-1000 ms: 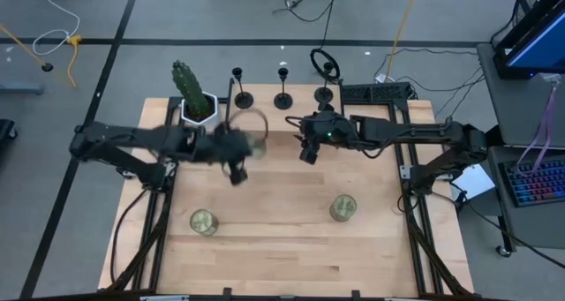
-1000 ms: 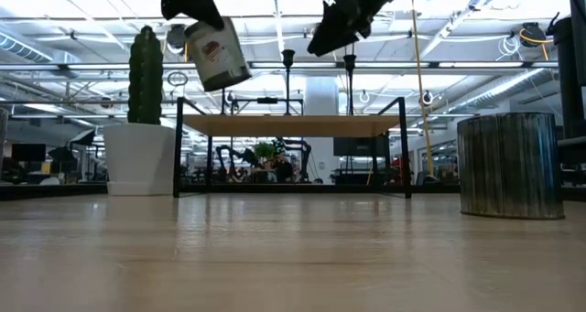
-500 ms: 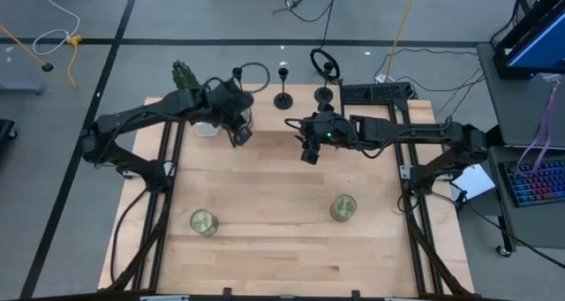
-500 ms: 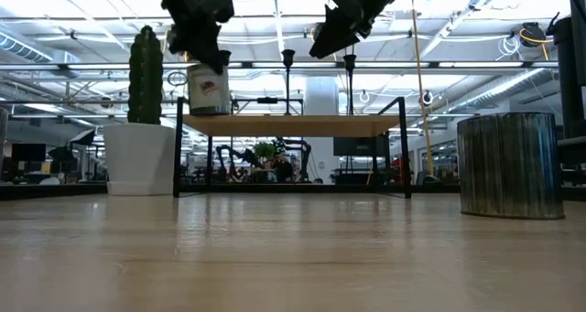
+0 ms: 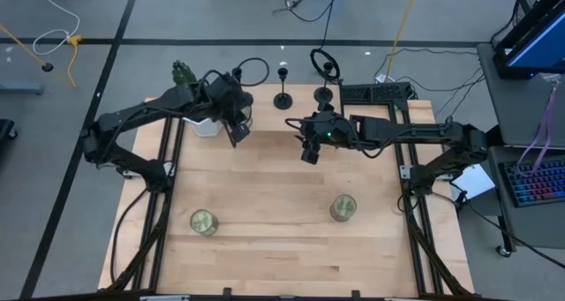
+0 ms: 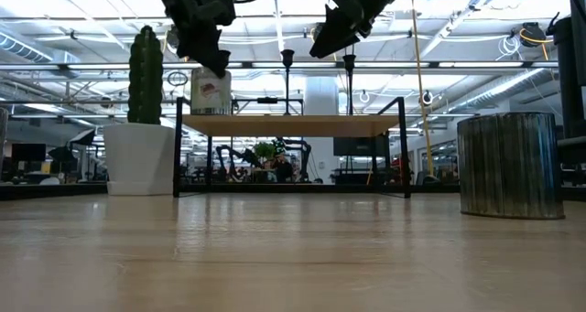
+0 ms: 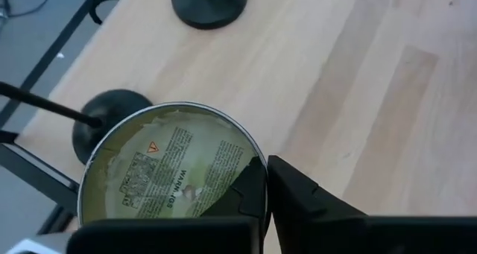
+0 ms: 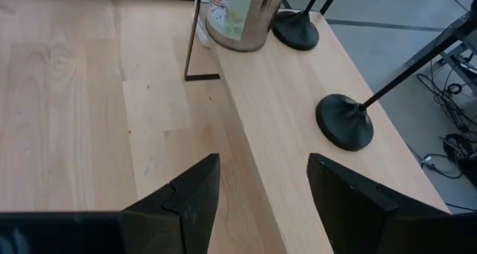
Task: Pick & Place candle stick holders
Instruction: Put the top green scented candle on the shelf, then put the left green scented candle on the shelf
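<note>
The left pincer (image 5: 235,124) is raised above the back of the wooden worktop (image 5: 282,239), over the low shelf (image 6: 293,124) along the far edge, and pinches a labelled metal can (image 7: 173,181). In the left wrist view the can's top fills the space beside one dark finger (image 7: 313,202), with the shelf surface below it. In the low view the can (image 6: 211,92) stands on the shelf, held from above.

Three black candle stick holders stand on the shelf. The middle holder (image 5: 282,99) and the right holder (image 5: 324,94) show clearly from above, well apart from each other. The left holder (image 7: 112,124) sits beside the held can, its base partly hidden by it; the middle one's round base (image 7: 209,2) lies farther along the shelf.

The right pincer (image 5: 306,151) hovers above the worktop just in front of the shelf, its fingers (image 8: 179,202) spread and holding nothing. Its wrist view shows two holder bases (image 8: 343,120) on the shelf and the can beyond.

A cactus in a white pot (image 5: 196,116) stands at the shelf's left end, partly under the left arm. Two more cans (image 5: 204,221) (image 5: 342,207) rest on the front half of the worktop, well apart.
</note>
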You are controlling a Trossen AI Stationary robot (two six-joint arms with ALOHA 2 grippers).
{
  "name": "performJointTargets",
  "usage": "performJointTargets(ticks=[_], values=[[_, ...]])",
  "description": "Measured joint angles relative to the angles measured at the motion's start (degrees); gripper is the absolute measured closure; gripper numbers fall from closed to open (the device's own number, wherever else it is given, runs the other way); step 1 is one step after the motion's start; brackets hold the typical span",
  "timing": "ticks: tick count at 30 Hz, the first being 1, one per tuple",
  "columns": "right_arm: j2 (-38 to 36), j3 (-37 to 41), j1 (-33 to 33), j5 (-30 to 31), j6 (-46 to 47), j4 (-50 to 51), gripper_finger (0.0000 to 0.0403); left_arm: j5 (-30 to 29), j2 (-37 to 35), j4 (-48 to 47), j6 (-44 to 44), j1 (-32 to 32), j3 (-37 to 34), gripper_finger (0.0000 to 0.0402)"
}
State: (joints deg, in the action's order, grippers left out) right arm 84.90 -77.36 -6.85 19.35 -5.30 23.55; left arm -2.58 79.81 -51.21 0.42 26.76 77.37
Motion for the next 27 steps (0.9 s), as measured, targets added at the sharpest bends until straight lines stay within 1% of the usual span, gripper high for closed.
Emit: performJointTargets(ticks=[3,12,18,21,24,27], values=[[0.0,-0.01,0.0,0.0,0.03,0.01,0.0204,-0.39,0.15,1.3,1.07,0.53,-0.14,0.0376],[0.0,-0.01,0.0,-0.02,0.04,0.09,0.0204,-0.49,-0.1,1.37,3.42,1.48,-0.14,0.0321],[0.01,-0.01,0.01,-0.18,0.07,0.1,0.0204,-0.47,-3.22,1.43,3.74,-0.07,-0.16,0.0304],[0.01,0.0,0.3,-0.38,0.07,0.09,0.0204,-0.45,-5.75,1.38,3.5,-1.21,-0.16,0.0303],[0.02,0.0,0.72,-2.86,0.13,0.11,0.0204,-0.09,-9.05,0.32,1.18,-2.84,-0.16,0.0304],[0.02,-0.02,1.29,-7.52,0.83,0.11,0.0204,3.14,-12.3,-3.74,0.15,-5.76,-0.16,0.0304]])
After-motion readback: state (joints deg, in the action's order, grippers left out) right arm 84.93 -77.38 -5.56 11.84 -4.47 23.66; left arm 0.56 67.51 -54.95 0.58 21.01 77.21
